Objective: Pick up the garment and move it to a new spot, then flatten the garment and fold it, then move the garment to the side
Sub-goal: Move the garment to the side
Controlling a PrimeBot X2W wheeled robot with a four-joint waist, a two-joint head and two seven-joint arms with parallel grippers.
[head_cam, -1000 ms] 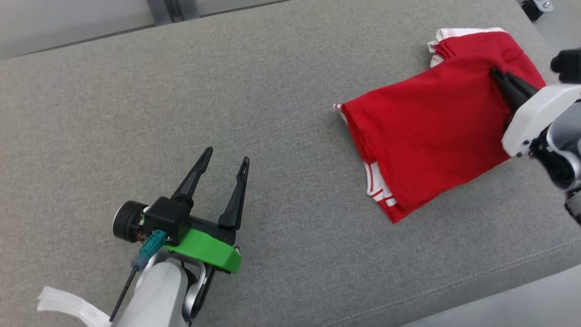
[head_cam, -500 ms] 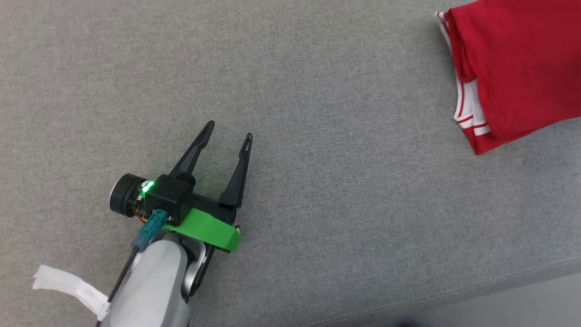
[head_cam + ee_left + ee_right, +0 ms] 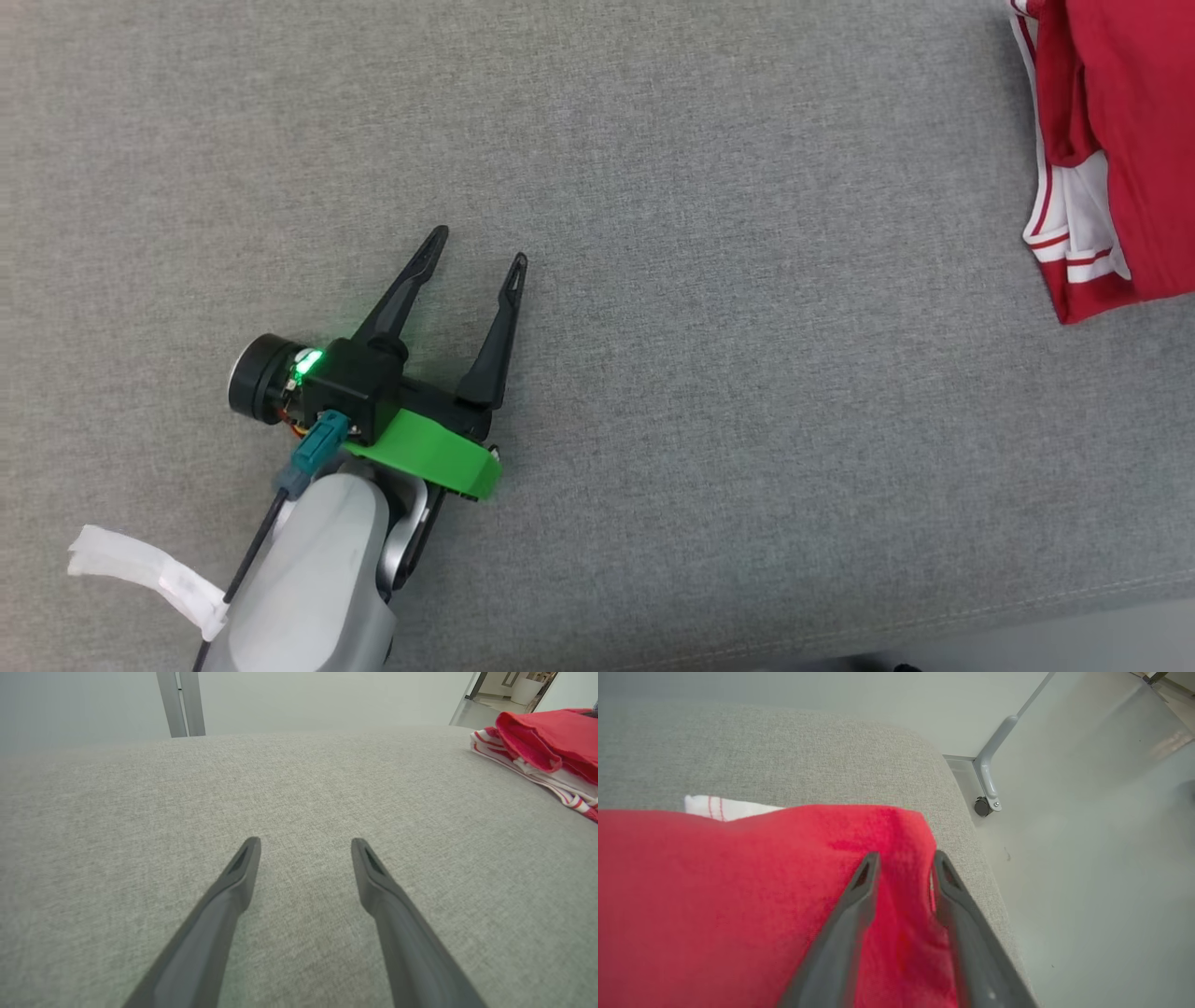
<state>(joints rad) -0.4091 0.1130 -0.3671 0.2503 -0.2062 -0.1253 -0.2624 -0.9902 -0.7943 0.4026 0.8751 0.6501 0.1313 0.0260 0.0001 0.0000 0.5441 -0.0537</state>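
The garment [image 3: 1120,140] is red with white striped trim and lies folded on the grey cushion [image 3: 700,280], cut off by the top right corner of the head view. My left gripper [image 3: 479,247] is open and empty over bare cushion, far to the garment's left. In the left wrist view, its fingers [image 3: 303,842] point across the cushion, with the garment [image 3: 546,737] at the far right. My right gripper [image 3: 906,856] stands over the garment's [image 3: 738,896] corner near the cushion's edge. Its jaws are apart, with a ridge of red cloth between them.
The cushion's seamed front edge [image 3: 1027,607] runs along the bottom right of the head view. In the right wrist view, pale floor [image 3: 1087,858] and a metal leg with a caster [image 3: 983,806] lie just past the cushion's rounded corner. A white strip [image 3: 140,569] hangs from my left forearm.
The head camera has swung, so the garment now sits at the view's right edge and the right gripper, pinching the cloth a few seconds ago, is opening over it. The left gripper stays open.
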